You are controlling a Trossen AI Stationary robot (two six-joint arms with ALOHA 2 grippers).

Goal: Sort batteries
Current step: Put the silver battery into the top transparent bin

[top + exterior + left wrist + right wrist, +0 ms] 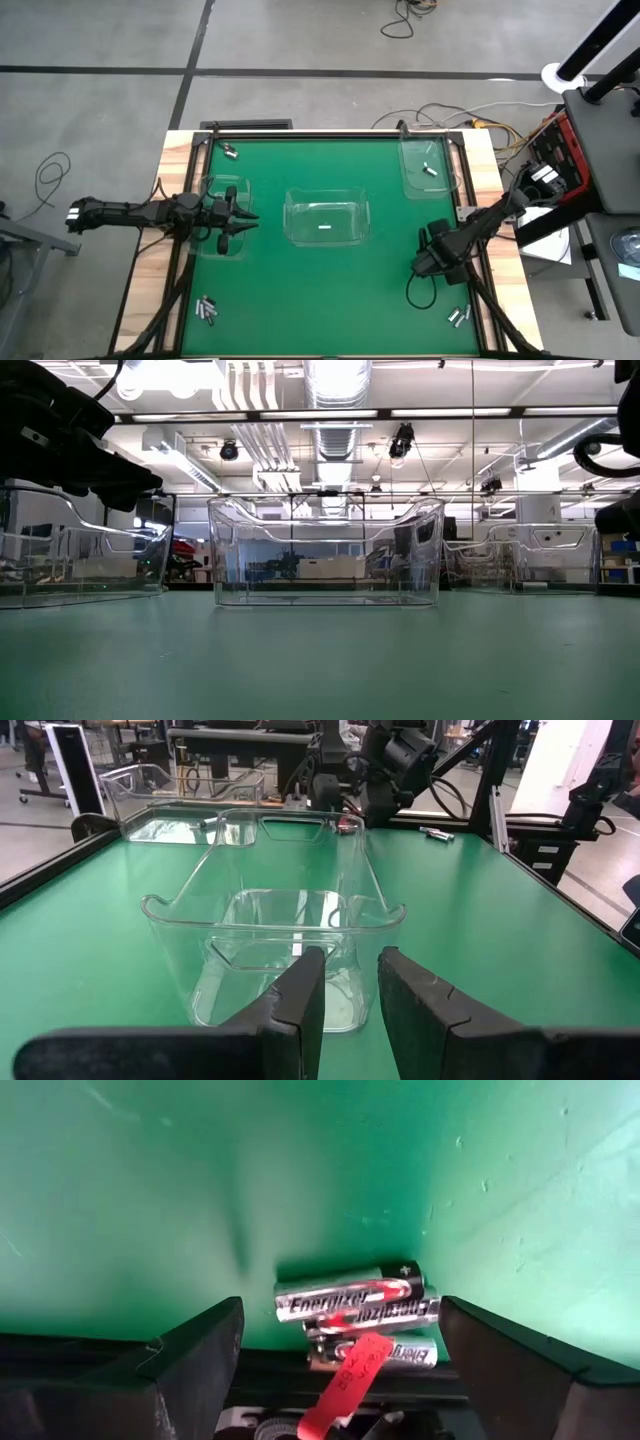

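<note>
Three batteries (355, 1312) lie side by side on the green mat between the wide-spread fingers of my open right gripper (340, 1350), (430, 262), which touch none of them as far as shows. A red tag (345, 1378) hangs in front of them. My left gripper (240, 222) hovers over the left clear bin (222, 215), open by a narrow gap with nothing in it (350, 995). One battery (326, 228) lies in the far right bin (428, 165).
Loose batteries lie on the mat at the near left (208, 310), far left (230, 151) and near right (459, 316). A dark frame (330, 131) borders the mat. Cables run past the table's right edge (500, 140).
</note>
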